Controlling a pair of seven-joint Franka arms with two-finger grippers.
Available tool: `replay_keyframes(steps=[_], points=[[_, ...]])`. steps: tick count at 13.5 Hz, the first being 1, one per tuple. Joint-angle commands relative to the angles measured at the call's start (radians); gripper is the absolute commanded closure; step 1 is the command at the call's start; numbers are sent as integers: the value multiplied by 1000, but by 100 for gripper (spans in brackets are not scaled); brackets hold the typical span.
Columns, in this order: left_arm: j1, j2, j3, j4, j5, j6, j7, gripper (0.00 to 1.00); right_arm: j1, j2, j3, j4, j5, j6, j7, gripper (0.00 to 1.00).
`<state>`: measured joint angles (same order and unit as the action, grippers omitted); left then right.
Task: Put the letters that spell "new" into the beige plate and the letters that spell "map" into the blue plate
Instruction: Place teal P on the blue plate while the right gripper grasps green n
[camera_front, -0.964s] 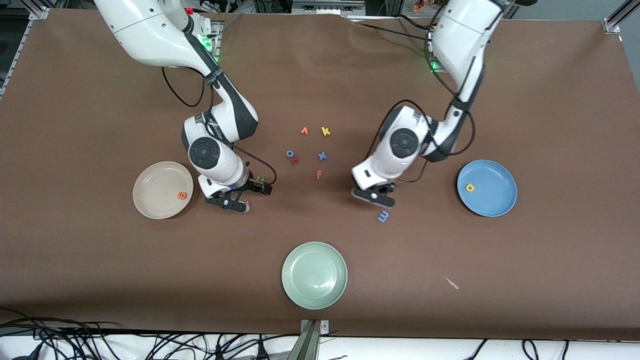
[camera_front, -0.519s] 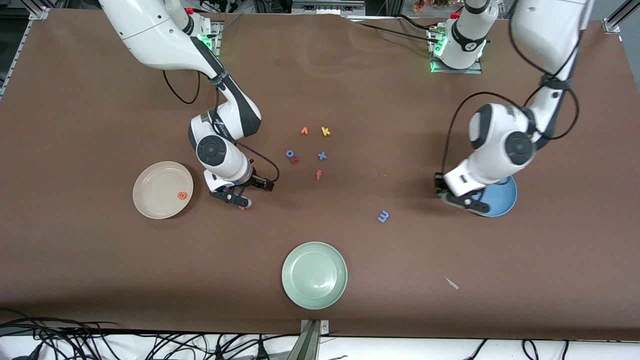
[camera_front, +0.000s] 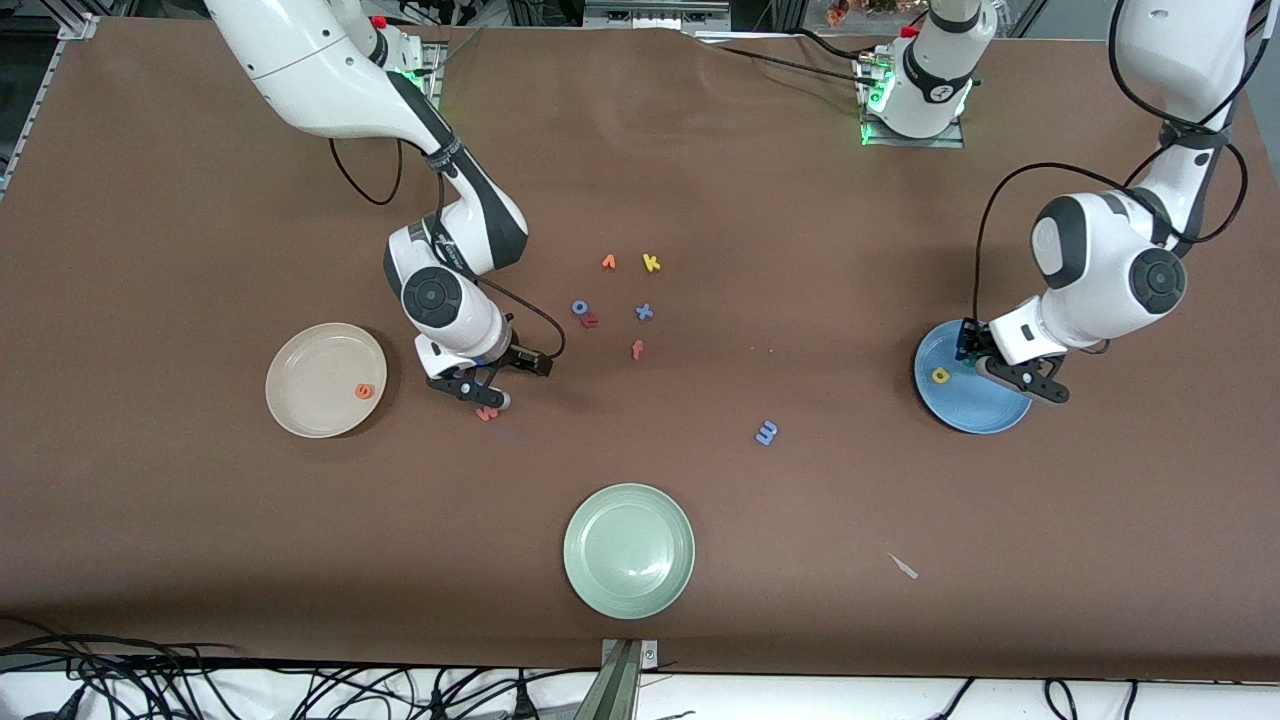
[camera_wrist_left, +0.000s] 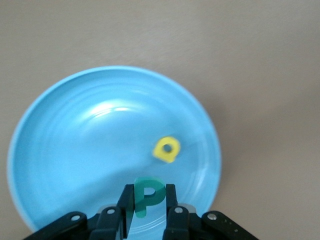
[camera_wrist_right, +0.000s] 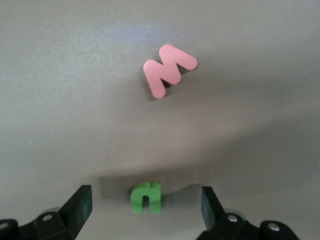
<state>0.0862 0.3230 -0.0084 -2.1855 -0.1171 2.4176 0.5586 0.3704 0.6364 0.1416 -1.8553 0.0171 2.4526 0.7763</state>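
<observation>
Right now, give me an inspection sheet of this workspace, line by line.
Surface: brown table cover; small pale scrap near the front edge.
Job's things: beige plate holds orange e; blue plate holds yellow a; blue m, pink w and green n lie on the table.
Clutter: pale green plate; orange v, yellow k, blue o, blue x, red-orange f.
Grippers: left gripper shut on teal p over the blue plate; right gripper open, straddling the green n.
Cables: bundle along the front edge.
Surroundings: metal frame rails around the table; equipment beyond the far edge.
</observation>
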Motion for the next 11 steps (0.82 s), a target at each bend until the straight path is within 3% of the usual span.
replay_keyframes(steps=[1,2,4,6,11], points=[[12,-36,19,-27,30,3,44,26,12,-14,3,-18,15,5,11,8],[10,-36,19,-24,30,3,43,20,13,-14,3,-18,15,5,12,8],[1,-39,16,-14,28,3,38,19,13,-14,1,-18,15,5,11,14],[-28,-47,-28,-8,14,6,17,20,13,-14,1,-16,15,5,5,35],[-202,26,-96,85,-131,29,-202,21,10,-11,1,-13,15,5,1,67]])
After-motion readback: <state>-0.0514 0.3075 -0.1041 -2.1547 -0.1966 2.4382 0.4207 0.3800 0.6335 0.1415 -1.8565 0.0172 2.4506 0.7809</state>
